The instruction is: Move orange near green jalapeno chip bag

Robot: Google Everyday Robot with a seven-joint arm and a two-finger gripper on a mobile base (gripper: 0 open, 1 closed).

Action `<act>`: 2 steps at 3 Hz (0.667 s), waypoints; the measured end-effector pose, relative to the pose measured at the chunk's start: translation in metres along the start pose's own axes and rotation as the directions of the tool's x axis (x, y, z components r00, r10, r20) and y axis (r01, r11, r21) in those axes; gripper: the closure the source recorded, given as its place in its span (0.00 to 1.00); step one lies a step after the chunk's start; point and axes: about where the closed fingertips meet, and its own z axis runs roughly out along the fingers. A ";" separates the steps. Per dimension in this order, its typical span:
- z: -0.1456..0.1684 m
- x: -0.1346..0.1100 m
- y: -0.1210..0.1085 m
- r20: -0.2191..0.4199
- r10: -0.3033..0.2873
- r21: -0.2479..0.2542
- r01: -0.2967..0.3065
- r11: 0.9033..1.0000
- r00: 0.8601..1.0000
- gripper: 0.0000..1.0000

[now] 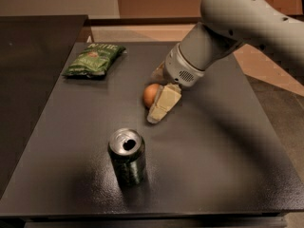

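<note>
Place: you see a lab-like test station | signs: 1 matte black flat table (223, 175), bare brown wall (156, 1) | pale robot gripper (156, 99) low at the table's middle.

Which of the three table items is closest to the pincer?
The orange, right beside the pincer mid-table; green chip bag and can lie farther off.
</note>
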 end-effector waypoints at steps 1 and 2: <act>0.000 0.000 -0.002 0.000 0.006 -0.009 -0.006 1.000 1.000 0.43; -0.003 -0.002 -0.007 -0.003 0.011 -0.004 -0.011 1.000 1.000 0.66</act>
